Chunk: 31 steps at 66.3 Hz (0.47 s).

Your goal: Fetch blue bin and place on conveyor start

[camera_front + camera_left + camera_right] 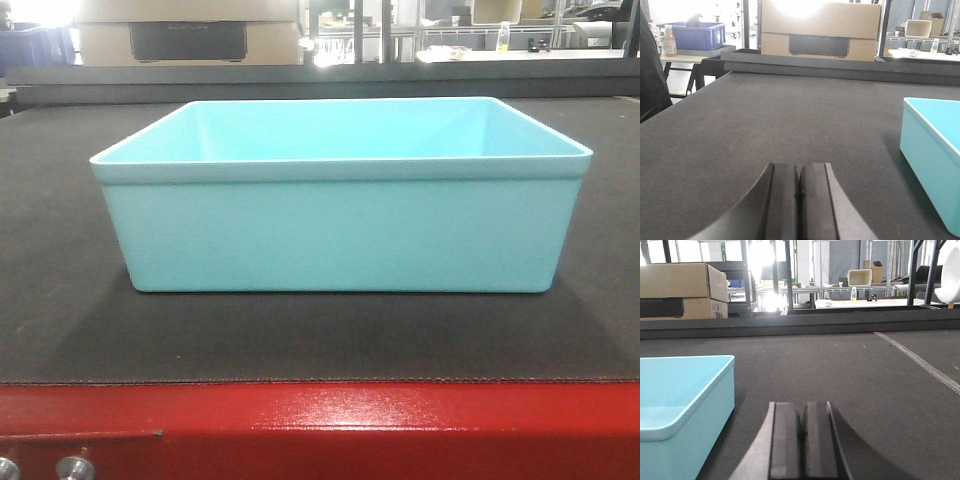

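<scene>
**Both claws closed, blue bin on the belt**

Left claw, seen from its own wrist camera, has its dark pads pressed together with nothing between them, low over the grey conveyor belt; the blue bin sits off to its right, apart from it. A cardboard box stands beyond the belt's far edge.

Right claw looks likewise closed and empty, the bin just to its left.

From the front, the bin rests upright on the belt, seemingly empty, behind the red frame.
</scene>
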Motion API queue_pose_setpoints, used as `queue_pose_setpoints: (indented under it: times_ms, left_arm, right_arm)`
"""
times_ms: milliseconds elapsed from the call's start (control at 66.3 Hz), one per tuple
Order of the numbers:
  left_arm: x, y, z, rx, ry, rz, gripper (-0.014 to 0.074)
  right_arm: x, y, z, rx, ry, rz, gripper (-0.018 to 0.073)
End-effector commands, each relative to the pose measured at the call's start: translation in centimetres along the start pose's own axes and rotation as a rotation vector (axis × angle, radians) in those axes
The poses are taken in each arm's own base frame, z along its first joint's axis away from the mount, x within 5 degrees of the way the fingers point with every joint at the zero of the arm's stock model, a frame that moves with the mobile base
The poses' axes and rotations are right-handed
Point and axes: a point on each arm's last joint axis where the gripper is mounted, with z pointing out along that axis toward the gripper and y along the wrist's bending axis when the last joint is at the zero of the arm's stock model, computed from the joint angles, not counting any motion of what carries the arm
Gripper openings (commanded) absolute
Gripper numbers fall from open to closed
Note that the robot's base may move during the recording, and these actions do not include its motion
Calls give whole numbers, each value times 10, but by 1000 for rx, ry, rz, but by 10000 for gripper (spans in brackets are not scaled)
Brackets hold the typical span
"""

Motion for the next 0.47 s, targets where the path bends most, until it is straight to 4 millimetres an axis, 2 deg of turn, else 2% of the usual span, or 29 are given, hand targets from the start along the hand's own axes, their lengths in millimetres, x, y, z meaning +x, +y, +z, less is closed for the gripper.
queue_pose_setpoints:
  times_ms: [0,452]
  left_arm:
    - [-3,0,0,-4,-27,-1,-111]
    - [-3,0,0,-4,-27,-1,-111]
  right_arm:
    - [-5,0,0,6,-40,-4,-162]
    - [-5,0,0,6,-40,-4,-162]
